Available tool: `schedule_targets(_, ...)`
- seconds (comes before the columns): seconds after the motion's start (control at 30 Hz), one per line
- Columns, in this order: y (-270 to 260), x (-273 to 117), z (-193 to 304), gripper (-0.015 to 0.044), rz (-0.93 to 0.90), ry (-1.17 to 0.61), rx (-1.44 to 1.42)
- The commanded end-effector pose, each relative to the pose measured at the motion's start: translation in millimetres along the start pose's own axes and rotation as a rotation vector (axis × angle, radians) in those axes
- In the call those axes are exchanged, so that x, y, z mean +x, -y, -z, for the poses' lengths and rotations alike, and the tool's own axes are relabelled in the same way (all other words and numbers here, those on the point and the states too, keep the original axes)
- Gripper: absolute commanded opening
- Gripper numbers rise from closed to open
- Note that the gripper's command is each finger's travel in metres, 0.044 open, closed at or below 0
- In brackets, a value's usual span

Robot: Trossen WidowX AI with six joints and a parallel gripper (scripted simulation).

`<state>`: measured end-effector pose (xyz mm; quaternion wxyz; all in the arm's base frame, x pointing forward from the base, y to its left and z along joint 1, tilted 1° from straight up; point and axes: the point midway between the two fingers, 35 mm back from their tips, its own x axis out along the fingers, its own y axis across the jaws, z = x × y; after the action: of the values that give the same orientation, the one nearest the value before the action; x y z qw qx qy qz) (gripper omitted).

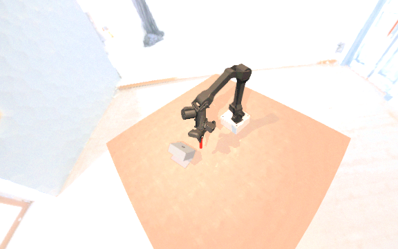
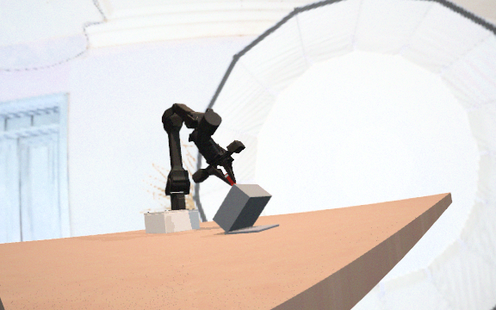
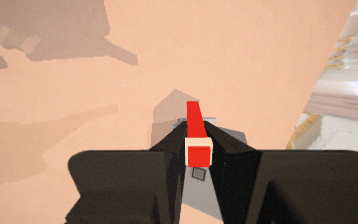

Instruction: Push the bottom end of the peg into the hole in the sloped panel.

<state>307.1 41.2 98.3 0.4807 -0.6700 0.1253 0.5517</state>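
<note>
My gripper (image 1: 200, 138) (image 2: 232, 181) (image 3: 194, 125) is shut on the red peg (image 1: 201, 144) (image 2: 229, 177) (image 3: 195, 117), which has square ends and a pale band near its top. The peg is off the table, its lower end sticking out past the fingertips. The grey sloped panel block (image 1: 175, 150) (image 2: 238, 212) (image 3: 200, 196) stands close by. Its small square hole (image 1: 183, 146) (image 3: 199, 174) shows in the wrist view just below the peg's top end, turned slightly relative to the peg. The peg is outside the hole and beside the block in the top view. The exterior view hides the hole.
The block rests on a thin grey base plate (image 1: 181, 161) (image 2: 258, 229) on the tan table (image 1: 254, 173) (image 2: 123, 271). The arm's white base (image 1: 234, 126) (image 2: 170, 221) is behind the gripper. Shadows of the arm fall on the table.
</note>
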Motion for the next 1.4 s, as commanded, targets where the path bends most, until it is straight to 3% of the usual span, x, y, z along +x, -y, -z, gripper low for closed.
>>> schedule_targets(0.0, -1.5, -2.7, 2.6, 0.0, 0.019, -0.005, 0.003)
schedule_targets(1.37, -16.4, -26.2, 44.1, 0.0, 0.173, -0.089, 0.078)
